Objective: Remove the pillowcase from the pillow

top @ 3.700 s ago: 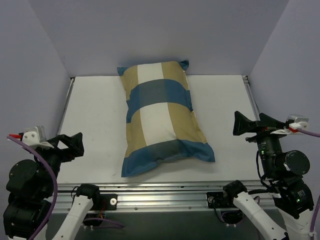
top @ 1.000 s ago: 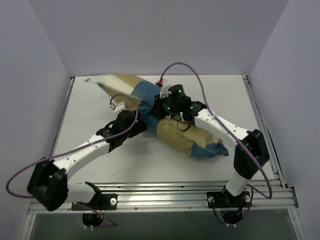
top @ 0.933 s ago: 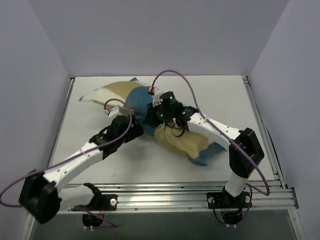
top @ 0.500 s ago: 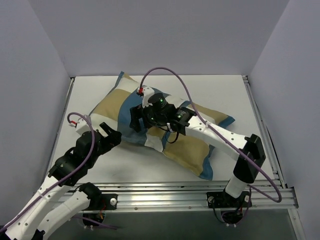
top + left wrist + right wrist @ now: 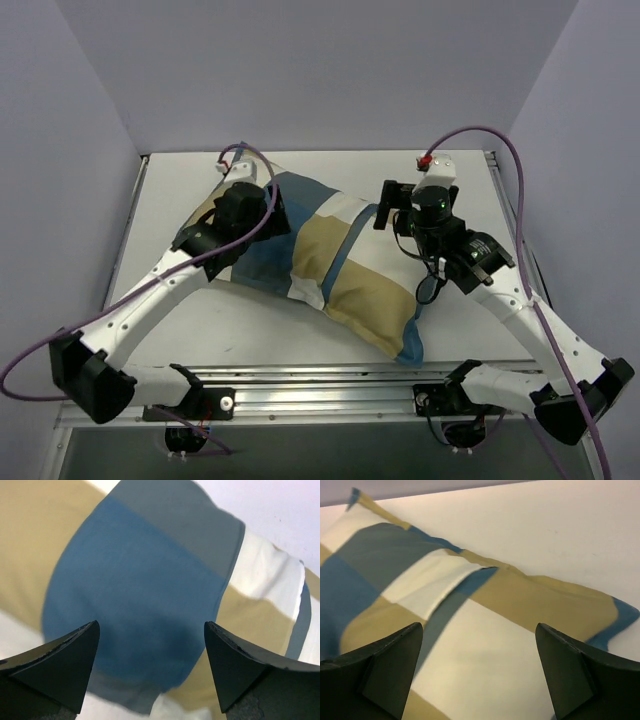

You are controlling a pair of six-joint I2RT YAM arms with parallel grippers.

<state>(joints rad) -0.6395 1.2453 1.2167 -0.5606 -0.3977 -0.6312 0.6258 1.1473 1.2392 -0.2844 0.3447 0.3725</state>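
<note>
Overhead only, the pillowcase entire.

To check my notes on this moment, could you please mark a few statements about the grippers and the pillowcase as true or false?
1. The left gripper is open. True.
2. The pillowcase lies off the pillow. False: it covers the pillow, and no plain white cushion shows.
3. The left gripper is over a blue block of the pillowcase. True.
4. The right gripper is clamped on fabric. False: it is open and holds nothing.
</note>
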